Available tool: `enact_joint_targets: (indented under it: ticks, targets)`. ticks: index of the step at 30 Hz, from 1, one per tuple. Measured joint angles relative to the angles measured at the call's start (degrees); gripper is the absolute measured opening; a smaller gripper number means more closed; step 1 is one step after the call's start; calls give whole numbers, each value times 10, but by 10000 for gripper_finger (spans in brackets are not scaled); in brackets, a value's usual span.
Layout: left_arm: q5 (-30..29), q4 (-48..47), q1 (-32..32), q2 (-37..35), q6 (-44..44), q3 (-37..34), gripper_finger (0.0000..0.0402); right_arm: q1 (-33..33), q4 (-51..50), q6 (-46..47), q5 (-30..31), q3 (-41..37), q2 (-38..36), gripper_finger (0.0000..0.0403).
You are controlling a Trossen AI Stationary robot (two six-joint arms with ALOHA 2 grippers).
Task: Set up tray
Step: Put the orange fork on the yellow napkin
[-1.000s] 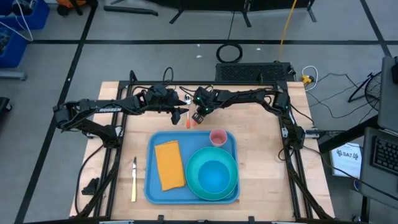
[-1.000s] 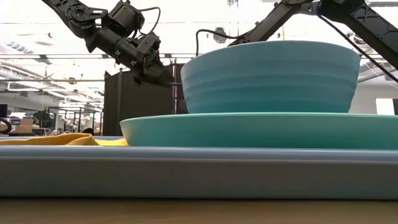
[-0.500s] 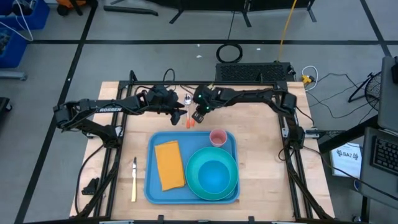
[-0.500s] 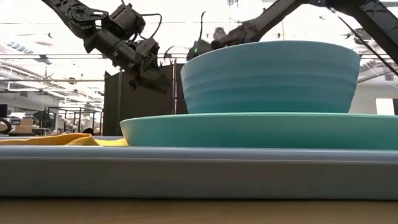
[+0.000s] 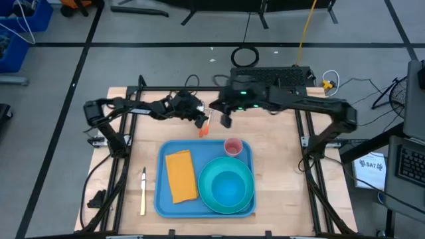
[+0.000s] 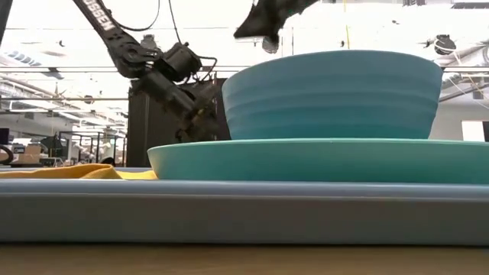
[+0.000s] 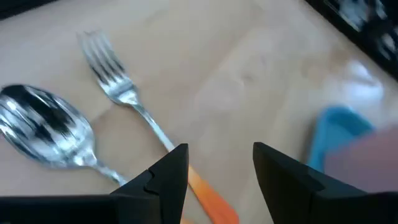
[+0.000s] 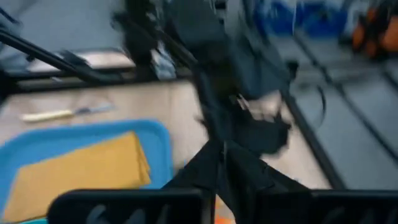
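Observation:
The light-blue tray [image 5: 163, 199] lies on the near half of the table. It holds a folded yellow napkin [image 5: 180, 176], a pink cup [image 5: 232, 146] and a blue bowl [image 5: 229, 188] that stands on a teal plate [image 5: 207, 174]. Beyond the tray's far edge a fork [image 7: 121, 93] with an orange handle [image 5: 202, 128] and a spoon [image 7: 46, 130] lie flat on the wood. My left gripper [image 7: 217, 165] hovers open just above the fork's handle, one finger on either side of it. My right gripper [image 5: 226, 121] is raised high beside it, shut and holding nothing.
A knife [image 5: 143, 192] with a pale handle lies on the table left of the tray. Bare wood shows to the right of the tray and along the far edge. The black frame rails [image 5: 126, 159] run along the table's sides.
My right gripper has risen steeply from the table beside the fork. My left gripper has come down and toward the right, onto the place above the fork's handle, rolling as it went. The fork and spoon have stayed put.

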Motion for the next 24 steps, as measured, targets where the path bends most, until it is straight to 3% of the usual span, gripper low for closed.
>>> enact_joint_targets:
  ticks: [4,8,16,24]
  targets:
    - [2,-66,8,30,-13,50,184,21,41,-18,1,-64,-93,45]
    - [-51,-157,7,55,-11,116,184,29,128,2,4,-192,-196,65]
    - [-84,-280,3,109,-18,215,184,29,333,24,103,-429,-368,80]
    - [-76,-284,-15,166,-59,233,184,30,406,12,106,-511,-447,80]
